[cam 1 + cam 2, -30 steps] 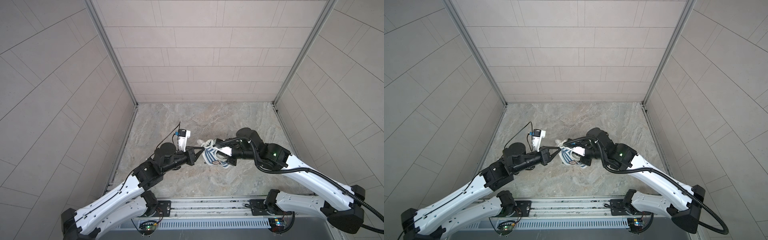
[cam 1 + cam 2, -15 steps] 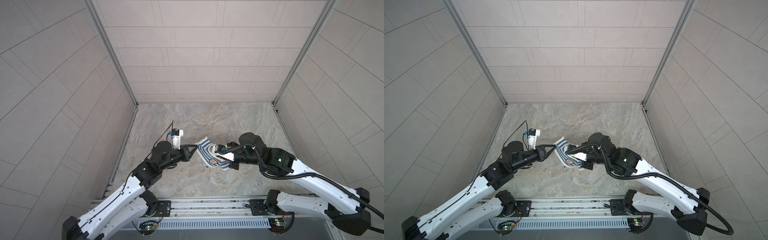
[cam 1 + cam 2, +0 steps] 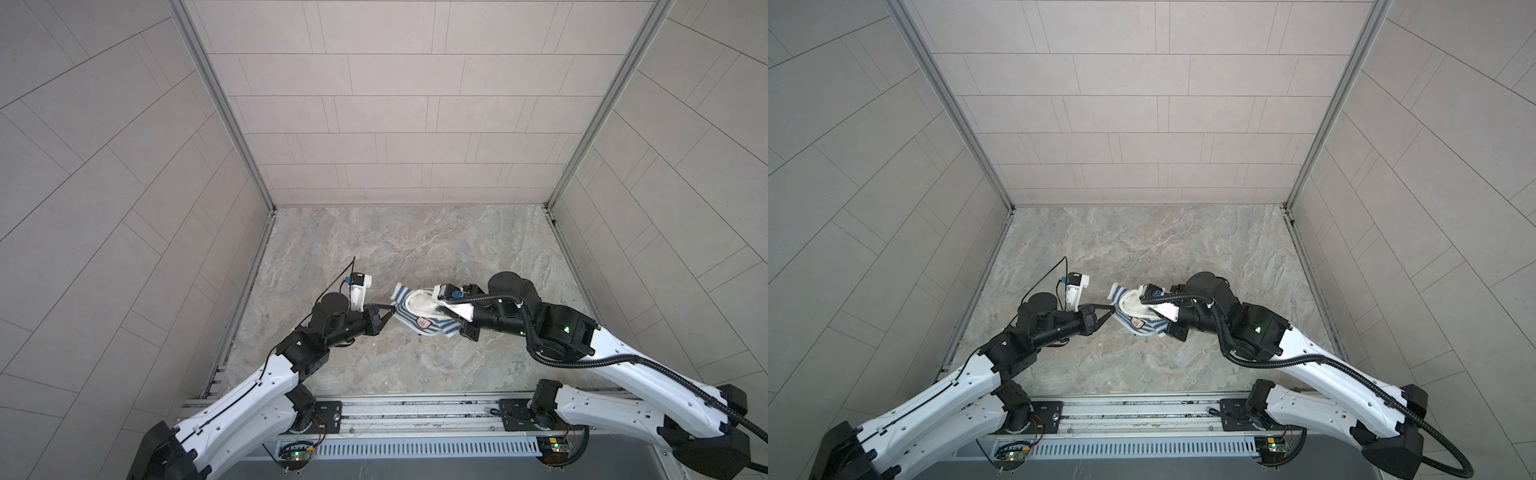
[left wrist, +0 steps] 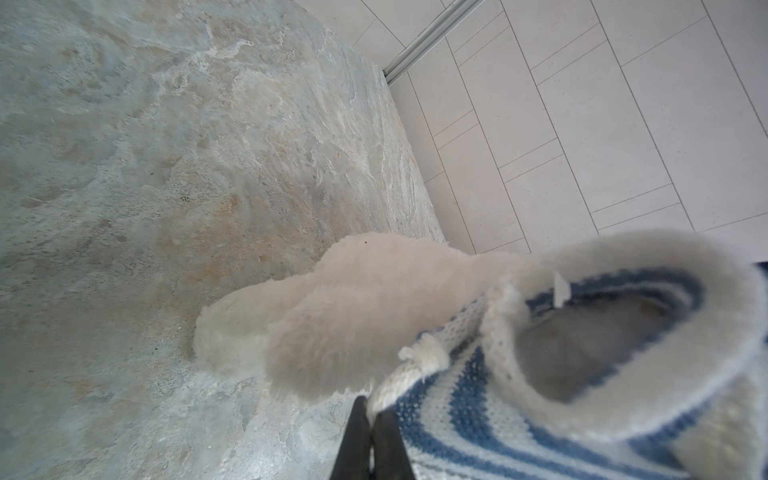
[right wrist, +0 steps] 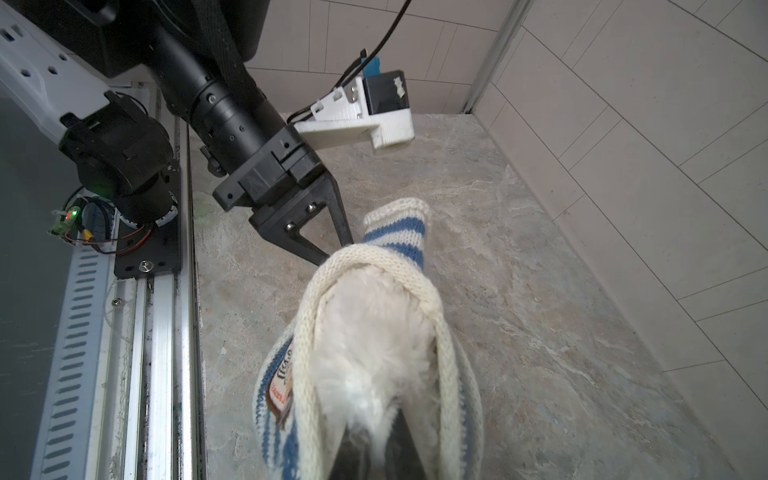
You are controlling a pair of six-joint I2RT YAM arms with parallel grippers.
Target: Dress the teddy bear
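Observation:
The white fluffy teddy bear (image 5: 374, 353) sits partly inside the navy-and-white striped shirt (image 5: 399, 237), held just over the stone floor. My right gripper (image 5: 376, 453) is shut on the bear's fur inside the shirt's cream rim. My left gripper (image 4: 372, 409) is shut on that rim of the shirt (image 4: 478, 415), with the bear's limbs (image 4: 332, 307) hanging beside it. In both top views the left gripper (image 3: 392, 309) (image 3: 1112, 309) pinches the left end of the shirt (image 3: 419, 324) (image 3: 1142, 328). The right fingertips are hidden under the wrist camera.
The stone floor (image 3: 415, 249) is boxed in by tiled walls on three sides. A metal rail (image 3: 415, 411) with the arm bases runs along the near edge. The left arm (image 5: 232, 112) fills one side of the right wrist view.
The left gripper has drawn back to the left with the shirt's rim, and the right arm has shifted slightly right and nearer. The shirt's opening is stretched wider between them.

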